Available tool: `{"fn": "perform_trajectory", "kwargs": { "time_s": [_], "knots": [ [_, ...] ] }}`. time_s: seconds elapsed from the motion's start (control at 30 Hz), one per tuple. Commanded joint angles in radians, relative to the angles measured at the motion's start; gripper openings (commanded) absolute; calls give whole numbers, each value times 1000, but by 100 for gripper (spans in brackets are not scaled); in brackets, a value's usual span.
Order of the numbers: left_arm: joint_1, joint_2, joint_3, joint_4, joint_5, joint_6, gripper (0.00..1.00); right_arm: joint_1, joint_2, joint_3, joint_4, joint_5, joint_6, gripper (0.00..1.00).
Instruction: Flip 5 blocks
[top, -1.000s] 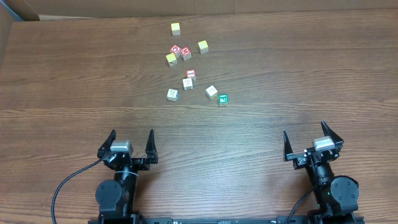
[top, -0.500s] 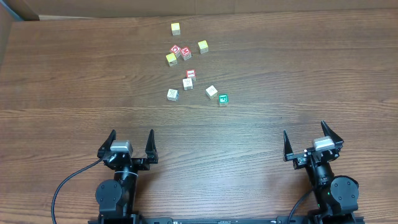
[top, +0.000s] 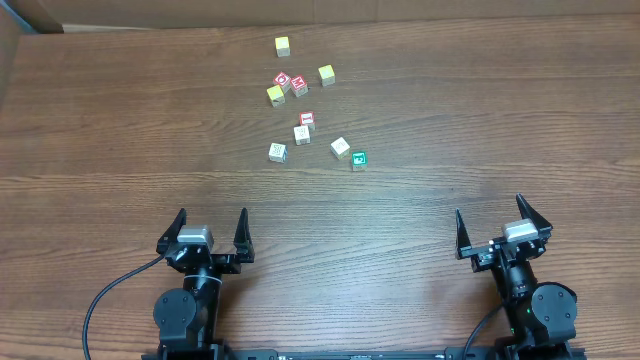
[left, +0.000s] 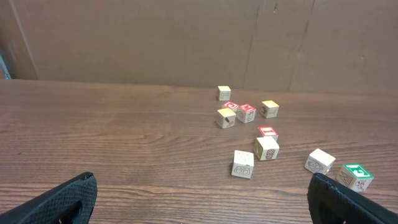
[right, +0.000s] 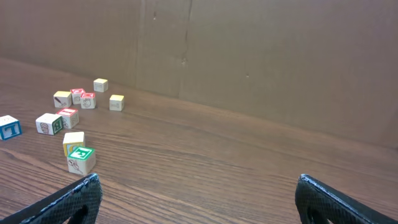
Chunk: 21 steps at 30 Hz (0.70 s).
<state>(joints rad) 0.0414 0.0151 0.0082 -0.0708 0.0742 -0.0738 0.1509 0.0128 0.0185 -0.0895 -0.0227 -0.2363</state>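
Five blocks sit in a loose cluster at the table's far middle: a green-faced one (top: 358, 159), three pale ones (top: 340, 147) (top: 302, 133) (top: 277, 152) and a red-bordered white one (top: 307, 120). The left wrist view shows the green block (left: 355, 175) at lower right and a pale block (left: 243, 163) beside it. In the right wrist view the green block (right: 81, 158) lies at lower left. My left gripper (top: 210, 228) and right gripper (top: 503, 220) stand open near the front edge, well short of the blocks, with nothing between their fingers.
Behind the five blocks lie three yellow-faced cubes (top: 283, 45) (top: 326, 74) (top: 275, 94) and two red-faced cubes (top: 282, 80) (top: 300, 87). A brown cardboard wall (left: 186, 37) runs along the table's far edge. Bare wood lies between the grippers and the cluster.
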Motion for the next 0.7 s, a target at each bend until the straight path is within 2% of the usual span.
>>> {"fn": "perform_trajectory", "kwargs": {
  "time_s": [0.0, 0.27, 0.47, 0.67],
  "knots": [
    [4, -11, -3, -3, -6, 18, 100, -3, -10, -11, 8, -6, 5, 100],
    [4, -11, -3, -3, -3, -32, 100, -3, -10, -11, 18, -52, 16, 100],
    [4, -11, -3, 0, 10, -47, 100, -3, -10, -10, 80, -87, 222, 100],
    [4, -11, -3, 14, 90, -69, 100, -3, -10, 19, 85, -180, 241, 100]
  ]
}}
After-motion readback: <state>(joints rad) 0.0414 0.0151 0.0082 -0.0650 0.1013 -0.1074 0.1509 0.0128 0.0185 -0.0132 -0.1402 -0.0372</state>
